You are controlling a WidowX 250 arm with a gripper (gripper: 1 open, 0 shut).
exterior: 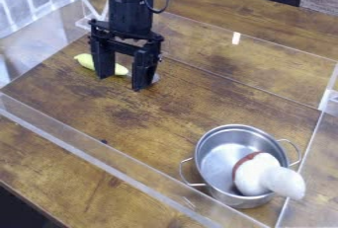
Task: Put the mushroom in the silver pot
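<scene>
The mushroom (262, 176) lay in the silver pot (242, 163), its reddish-brown cap down inside and its white stem leaning out over the rim on the side toward the table's near right corner. The pot stood near that corner of the wooden table (199, 84), inside a low clear-walled enclosure (93, 133). Well apart, toward the far left, the black gripper (123, 72) pointed down with its jaws spread wide and holding nothing, a yellow spoon handle (87, 62) lying partly behind its fingers.

Mushroom (260, 176) lying in silver pot (211, 153), stem overhanging rim; claw (126, 74) spread wide, empty.
</scene>
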